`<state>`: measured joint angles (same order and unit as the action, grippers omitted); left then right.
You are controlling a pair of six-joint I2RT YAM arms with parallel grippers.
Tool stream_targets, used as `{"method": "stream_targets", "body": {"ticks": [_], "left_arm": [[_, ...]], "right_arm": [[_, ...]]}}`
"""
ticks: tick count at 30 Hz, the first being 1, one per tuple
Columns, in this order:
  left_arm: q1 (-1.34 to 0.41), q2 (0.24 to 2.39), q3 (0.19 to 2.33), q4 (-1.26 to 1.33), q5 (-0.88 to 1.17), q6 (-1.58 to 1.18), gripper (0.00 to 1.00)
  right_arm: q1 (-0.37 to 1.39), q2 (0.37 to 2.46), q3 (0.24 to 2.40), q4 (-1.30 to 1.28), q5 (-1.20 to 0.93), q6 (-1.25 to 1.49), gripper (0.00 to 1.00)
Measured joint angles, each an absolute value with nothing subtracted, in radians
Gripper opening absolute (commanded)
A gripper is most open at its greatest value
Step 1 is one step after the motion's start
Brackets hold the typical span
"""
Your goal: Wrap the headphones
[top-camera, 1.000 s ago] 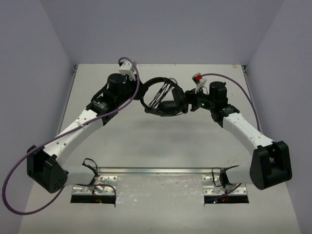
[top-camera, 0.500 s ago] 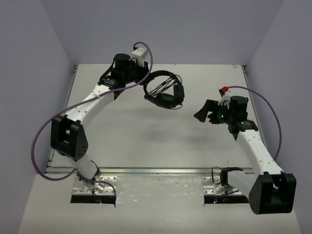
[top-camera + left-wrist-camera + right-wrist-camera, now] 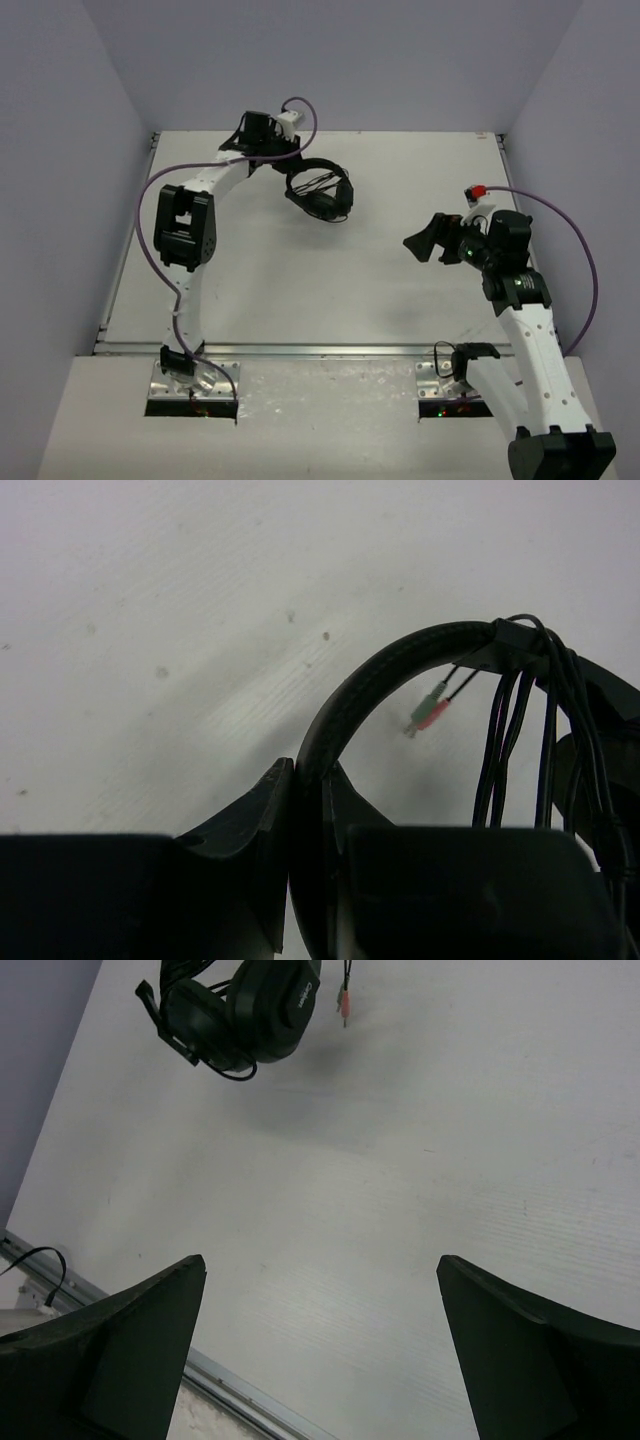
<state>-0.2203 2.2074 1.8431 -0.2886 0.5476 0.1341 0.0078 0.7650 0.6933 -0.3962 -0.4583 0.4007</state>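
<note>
The black headphones [image 3: 322, 196] hang at the back of the table, the thin cable looped several times over the headband. My left gripper [image 3: 284, 162] is shut on the headband's left side. In the left wrist view the jaws [image 3: 310, 780] clamp the headband [image 3: 400, 655]. The cable loops [image 3: 530, 680] and the reddish and green plug tips [image 3: 430, 710] hang to the right of the jaws. My right gripper [image 3: 425, 240] is open and empty, well to the right of the headphones. In the right wrist view [image 3: 320, 1270] the ear cups [image 3: 245, 1005] and a plug tip [image 3: 344, 1005] show far ahead.
The purple robot cables [image 3: 150, 210] arc beside both arms. The metal rail [image 3: 320, 350] runs along the table's near edge. The walls stand close at the back and at both sides.
My left arm has lowered the headphones. My right gripper has left the headphones and drawn back to the right, open.
</note>
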Motion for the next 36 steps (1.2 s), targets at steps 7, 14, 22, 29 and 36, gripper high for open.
{"method": "stream_targets", "body": {"ticks": [7,14,22,29,36], "left_arm": [[0.035,2.174,1.634,-0.14,0.535,0.128,0.01],[0.202,2.137,1.414,0.016,0.518,0.126,0.04],[0.206,2.137,1.396,0.094,0.597,0.125,0.3],[0.205,2.137,1.404,0.084,0.507,0.088,0.5],[0.204,2.113,1.406,0.03,0.322,-0.038,0.72]], "right_arm": [[0.008,0.738,0.663,-0.37,-0.53,0.415,0.99],[0.008,0.735,0.619,-0.316,-0.632,0.439,0.99],[0.008,0.721,0.604,-0.262,-0.678,0.465,0.99],[0.008,0.722,0.602,-0.236,-0.695,0.476,0.99],[0.008,0.724,0.603,-0.233,-0.702,0.476,0.99]]}}
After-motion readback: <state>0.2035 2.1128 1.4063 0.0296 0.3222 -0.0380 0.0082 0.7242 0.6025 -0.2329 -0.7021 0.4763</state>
